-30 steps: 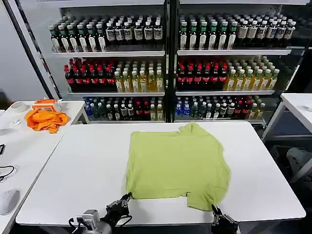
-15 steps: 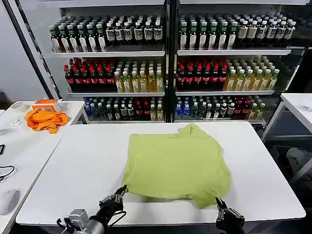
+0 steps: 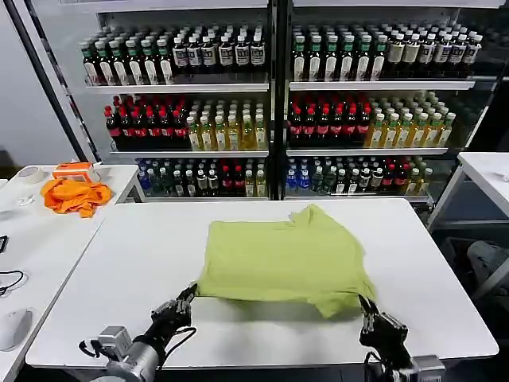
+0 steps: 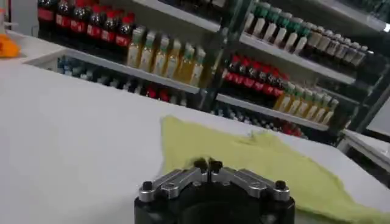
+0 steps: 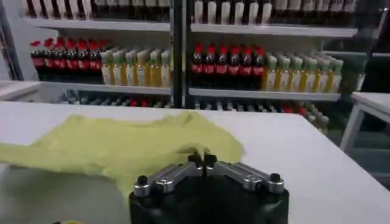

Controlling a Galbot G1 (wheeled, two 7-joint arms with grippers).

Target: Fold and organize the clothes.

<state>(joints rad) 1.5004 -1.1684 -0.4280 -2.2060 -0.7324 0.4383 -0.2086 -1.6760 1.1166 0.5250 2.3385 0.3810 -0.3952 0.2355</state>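
Observation:
The clothes are one lime T-shirt [image 3: 282, 255], plain side up, in the middle of the white table [image 3: 119, 263]. Its near side edge is raised off the table and sags between two held corners. My left gripper [image 3: 188, 292] is shut on the near-left corner, and my right gripper [image 3: 365, 304] is shut on the near-right corner. In the left wrist view the left gripper [image 4: 208, 164] pinches the T-shirt [image 4: 268, 167] at its edge. The right wrist view shows the right gripper [image 5: 202, 160] closed on the T-shirt [image 5: 109, 146], which spreads away over the table.
A side table at the left holds an orange cloth [image 3: 75, 196], an orange box [image 3: 71, 169] and a white object [image 3: 14, 328]. Drink shelves [image 3: 270, 119] stand behind the table. Another white table [image 3: 487, 171] is at the right. Bare tabletop flanks the T-shirt.
Both grippers have moved up and away from the table's near edge, carrying the T-shirt's near side edge with them. The side edge has left the table and the T-shirt looks shorter front to back.

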